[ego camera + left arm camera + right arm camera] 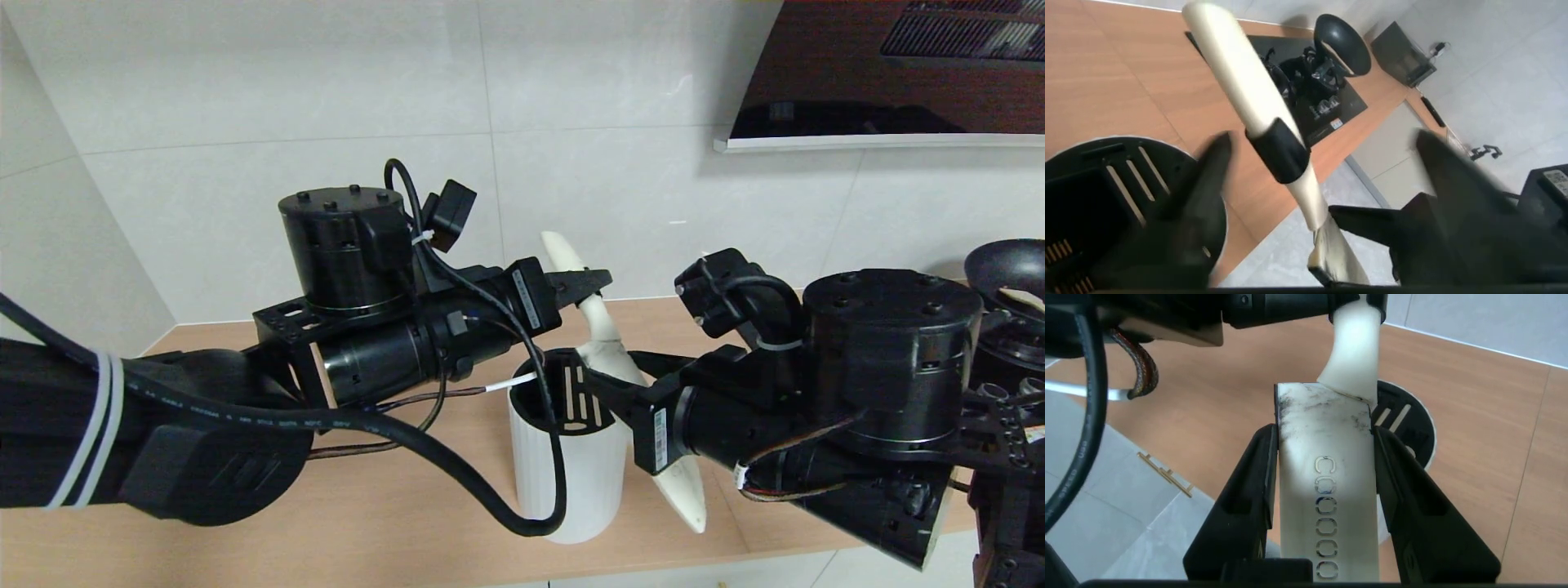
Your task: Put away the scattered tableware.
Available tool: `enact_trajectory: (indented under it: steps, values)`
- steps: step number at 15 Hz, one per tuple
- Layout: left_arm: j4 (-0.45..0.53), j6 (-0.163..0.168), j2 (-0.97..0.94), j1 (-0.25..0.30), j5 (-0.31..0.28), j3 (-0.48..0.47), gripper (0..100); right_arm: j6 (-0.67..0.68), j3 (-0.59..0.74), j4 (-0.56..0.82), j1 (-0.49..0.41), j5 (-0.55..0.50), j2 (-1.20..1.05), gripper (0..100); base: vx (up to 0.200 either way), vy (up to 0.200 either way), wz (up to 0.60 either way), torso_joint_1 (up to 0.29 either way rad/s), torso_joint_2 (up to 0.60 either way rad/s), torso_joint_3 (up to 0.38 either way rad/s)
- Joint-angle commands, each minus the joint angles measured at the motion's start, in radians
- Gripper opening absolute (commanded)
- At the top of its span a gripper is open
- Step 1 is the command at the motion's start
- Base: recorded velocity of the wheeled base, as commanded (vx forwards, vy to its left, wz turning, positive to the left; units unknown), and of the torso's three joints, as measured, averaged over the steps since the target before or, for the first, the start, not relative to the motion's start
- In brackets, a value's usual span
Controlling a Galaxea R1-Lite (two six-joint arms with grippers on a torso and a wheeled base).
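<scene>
As it clamps the knife (pixel 606 339), right end effector (pixel 1323 441) points leftward.

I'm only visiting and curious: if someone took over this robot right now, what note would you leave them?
Right gripper: fingers shut on the blade of the white knife.
Left gripper: at its handle, grip unclear.
Knife is in the air, slanted, by the white utensil holder on the wooden counter, not inside it.
Done: knife picked up.
To do: lower it into the holder, release.
</scene>
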Motion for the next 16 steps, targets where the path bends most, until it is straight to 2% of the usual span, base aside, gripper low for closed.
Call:
enact_trajectory:
  steps: [1,13,14,16]
  values:
    - [-0.002,0.003,0.001,0.0,0.001,0.0,0,0.0,0.001,0.0,0.001,0.0,0.002,0,0.0,0.0,0.0,0.0,0.0,0.0]
    - [-0.029,0.003,-0.006,0.0,0.017,0.0,0,-0.002,-0.002,-0.003,0.001,-0.029,0.008,0,0.0,0.0,0.0,0.0,0.0,0.0]
    - [-0.031,0.001,-0.007,0.0,0.017,0.002,0,-0.002,0.0,-0.003,0.001,-0.031,0.008,100,0.0,0.0,0.0,0.0,0.0,0.0]
    - [-0.034,0.001,-0.025,0.0,0.018,0.002,0,-0.002,0.0,-0.005,0.013,-0.032,-0.003,100,0.0,0.0,0.0,0.0,0.0,0.0]
